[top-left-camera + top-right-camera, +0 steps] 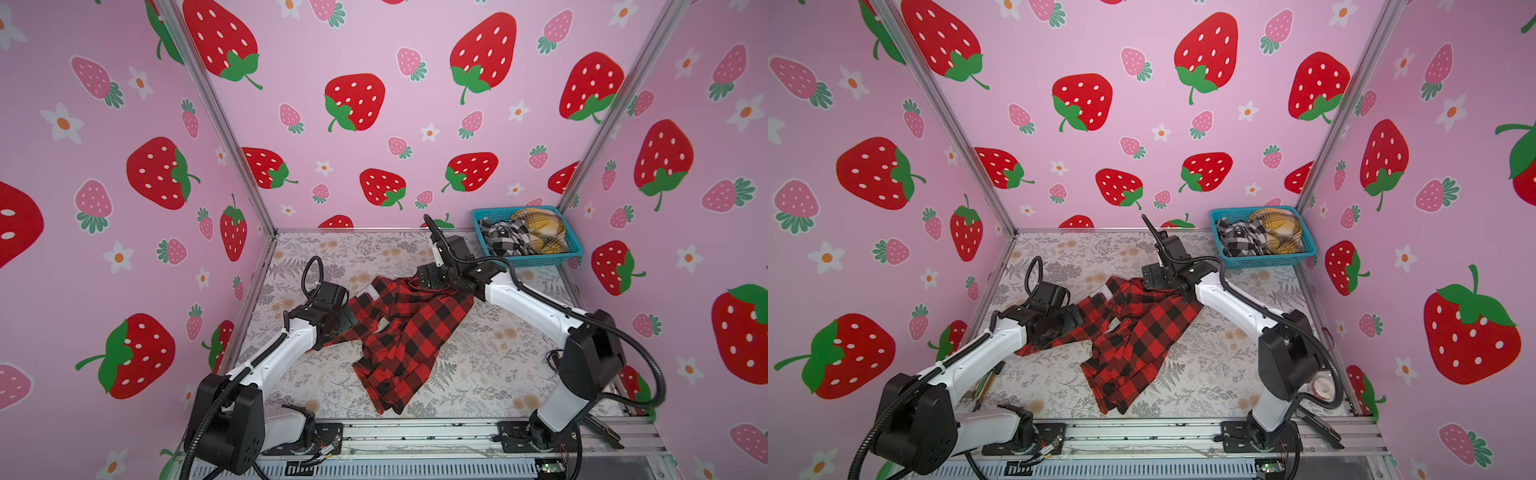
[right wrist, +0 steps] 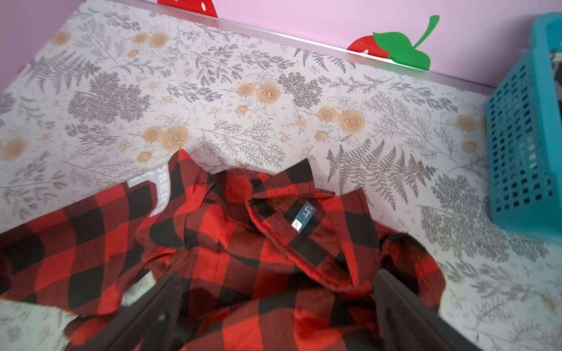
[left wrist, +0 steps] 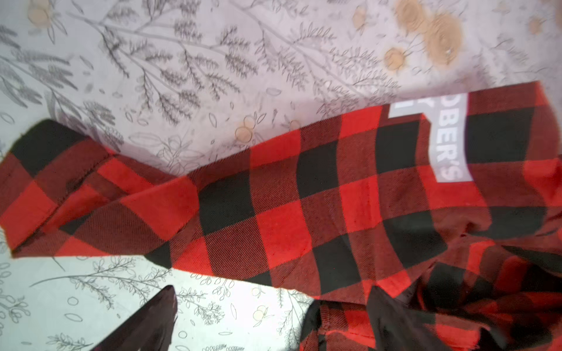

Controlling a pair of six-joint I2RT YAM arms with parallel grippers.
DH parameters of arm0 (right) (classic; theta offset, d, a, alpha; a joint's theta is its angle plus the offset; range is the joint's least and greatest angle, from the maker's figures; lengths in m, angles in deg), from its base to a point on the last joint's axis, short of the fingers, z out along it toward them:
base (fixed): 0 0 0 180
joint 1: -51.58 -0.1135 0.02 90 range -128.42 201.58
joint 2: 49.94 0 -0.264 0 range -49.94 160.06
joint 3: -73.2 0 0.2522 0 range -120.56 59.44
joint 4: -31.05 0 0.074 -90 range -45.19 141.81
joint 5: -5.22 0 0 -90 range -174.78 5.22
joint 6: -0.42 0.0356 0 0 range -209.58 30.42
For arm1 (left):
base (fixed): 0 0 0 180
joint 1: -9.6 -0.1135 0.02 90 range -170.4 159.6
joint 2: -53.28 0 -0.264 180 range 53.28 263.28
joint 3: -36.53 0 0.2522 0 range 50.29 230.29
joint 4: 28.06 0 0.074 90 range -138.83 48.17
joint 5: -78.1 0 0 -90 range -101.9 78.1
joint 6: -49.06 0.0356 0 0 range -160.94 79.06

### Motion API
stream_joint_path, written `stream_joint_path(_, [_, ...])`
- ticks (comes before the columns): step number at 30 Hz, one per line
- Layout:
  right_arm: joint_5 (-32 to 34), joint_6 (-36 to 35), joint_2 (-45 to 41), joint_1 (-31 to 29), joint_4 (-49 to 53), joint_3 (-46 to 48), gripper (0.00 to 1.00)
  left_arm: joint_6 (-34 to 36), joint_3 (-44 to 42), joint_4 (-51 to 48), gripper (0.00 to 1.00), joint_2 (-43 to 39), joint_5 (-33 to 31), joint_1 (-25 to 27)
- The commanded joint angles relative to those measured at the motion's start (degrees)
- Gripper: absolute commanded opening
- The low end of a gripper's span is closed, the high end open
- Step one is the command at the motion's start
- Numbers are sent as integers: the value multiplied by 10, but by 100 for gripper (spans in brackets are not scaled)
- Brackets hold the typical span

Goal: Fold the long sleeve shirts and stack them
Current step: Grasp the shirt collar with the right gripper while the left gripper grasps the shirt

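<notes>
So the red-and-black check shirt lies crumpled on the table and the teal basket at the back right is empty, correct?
Not quite: the teal basket is not empty. Both top views show a black-and-white plaid garment and a yellow plaid garment in it. The red-and-black check shirt does lie crumpled on the table.

You have a red-and-black shirt (image 3: pixel 273 197) of soft, matt woven cloth, its twill weave visible up close. The desk (image 2: pixel 243 91) wears a smooth, matt floral-printed covering. The teal basket (image 2: pixel 517 136) is perforated plastic, faintly glossy. The front rail (image 1: pixel 415 434) is bare, grooved metal.
</notes>
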Motion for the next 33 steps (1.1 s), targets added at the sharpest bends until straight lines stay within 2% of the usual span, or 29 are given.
stream_joint_path(1, [-17, -52, 86, 3, 57, -82, 94, -64, -31, -27, 99, 9, 16, -6])
stream_joint_path(4, [-22, -56, 168, 3, 93, -156, 72, -81, -43, 7, 99, 24, 38, -16])
stream_joint_path(7, [-28, -52, 228, 2, 130, -209, 59, -96, -33, 27, 98, 58, 35, -17])
stream_joint_path(12, [-51, -50, 260, -1, 142, -212, 57, -123, -12, 45, 92, 114, 37, -24])
stream_joint_path(17, [-78, -35, 267, -2, 127, -196, 59, -111, 3, 63, 83, 136, 26, -33])
stream_joint_path(20, [-74, -24, 290, -2, 133, -212, 53, -96, 14, 71, 70, 152, 20, -43])
stream_joint_path(21, [-70, -21, 295, -2, 135, -217, 46, -91, 17, 75, 63, 158, 21, -48])
stream_joint_path(23, [-59, -19, 304, -1, 140, -229, 23, -79, 22, 87, 46, 165, 28, -56])
stream_joint_path(24, [-53, -20, 304, -1, 142, -234, 15, -73, 28, 89, 35, 168, 27, -60])
stream_joint_path(26, [-47, -23, 294, 0, 145, -250, 3, -57, 44, 91, 4, 171, 26, -68])
stream_joint_path(27, [-48, -24, 282, 1, 142, -253, 0, -49, 54, 89, 0, 172, 22, -73])
stream_joint_path(31, [-48, -28, 190, 2, 105, -259, 0, -21, 127, 68, 0, 156, -9, -94])
stream_joint_path(33, [-50, -30, 137, 2, 84, -261, 0, -5, 173, 58, 0, 127, -45, -99])
